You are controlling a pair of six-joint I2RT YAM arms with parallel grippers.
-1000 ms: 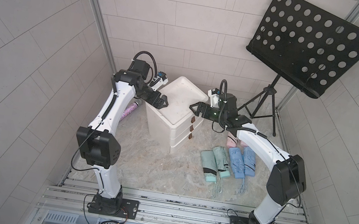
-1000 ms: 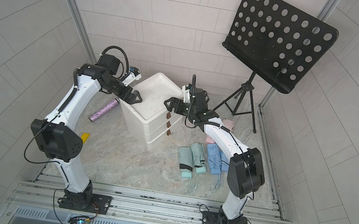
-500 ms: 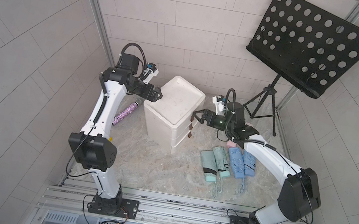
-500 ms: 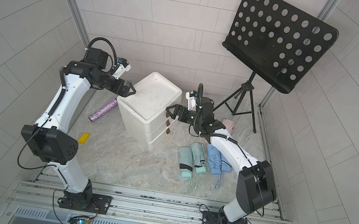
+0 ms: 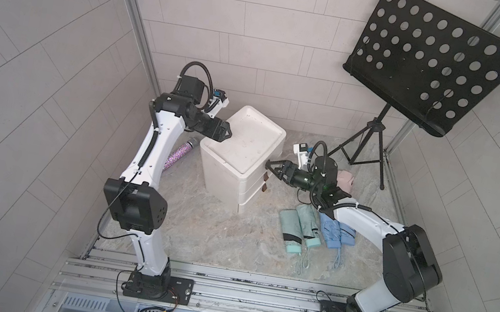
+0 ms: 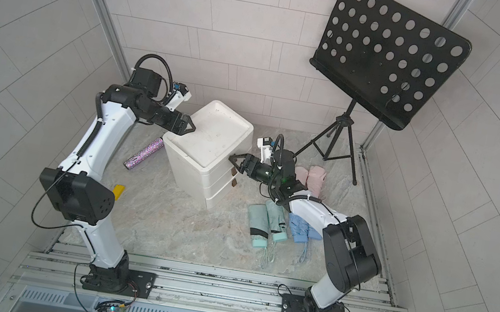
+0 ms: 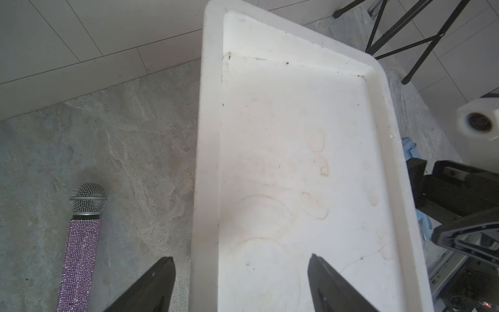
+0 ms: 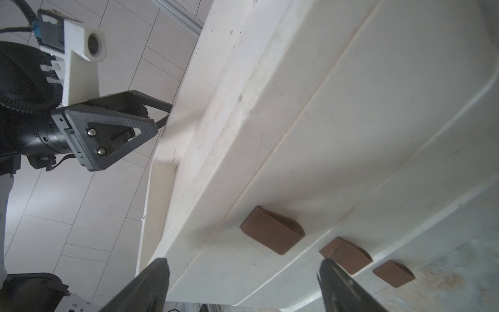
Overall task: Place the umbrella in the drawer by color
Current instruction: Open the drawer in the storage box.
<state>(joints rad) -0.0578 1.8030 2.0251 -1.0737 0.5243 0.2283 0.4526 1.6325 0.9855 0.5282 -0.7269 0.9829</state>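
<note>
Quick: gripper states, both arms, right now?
Left gripper: open, empty, at the top rim of the white drawer unit.
Right gripper: open, empty, near the brown drawer handles.

Two green umbrellas (image 5: pixel 290 231), two blue umbrellas (image 5: pixel 336 233) and two pink umbrellas (image 6: pixel 317 179) are lying by one drawer unit (image 5: pixel 243 143) showing three brown handles (image 8: pixel 272 233); one microphone (image 7: pixel 81 243) and one music stand (image 5: pixel 429 63) are sitting nearby.

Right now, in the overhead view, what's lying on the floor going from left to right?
Glittery purple microphone → white drawer unit → mint green umbrellas → blue umbrellas.
</note>
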